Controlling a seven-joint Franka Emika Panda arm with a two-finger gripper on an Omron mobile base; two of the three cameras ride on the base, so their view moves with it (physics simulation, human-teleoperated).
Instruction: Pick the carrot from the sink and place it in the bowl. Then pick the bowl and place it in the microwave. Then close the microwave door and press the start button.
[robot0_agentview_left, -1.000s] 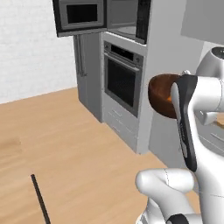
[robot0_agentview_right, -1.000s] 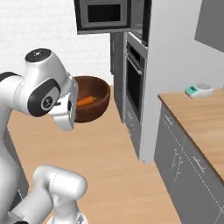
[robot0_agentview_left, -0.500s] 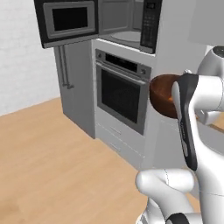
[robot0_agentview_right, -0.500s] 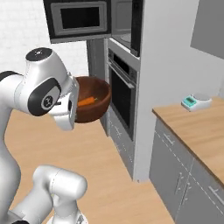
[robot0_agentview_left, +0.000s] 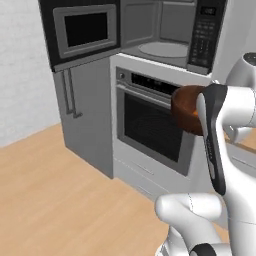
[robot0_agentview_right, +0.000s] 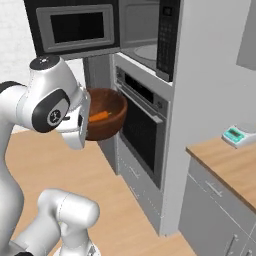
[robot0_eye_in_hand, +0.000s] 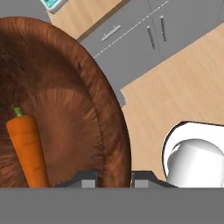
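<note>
Jaws clamp the bowl (robot0_agentview_right: 105, 120) by its rim, carrot (robot0_eye_in_hand: 28, 151) inside, held below the open microwave (robot0_agentview_left: 165, 47). Risk: rim striking the oven front while lifting, tipping the carrot out.

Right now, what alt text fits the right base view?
The robot's hand holds a brown wooden bowl with a carrot inside, raised before the oven. Above, the microwave stands with its door swung open.
</note>
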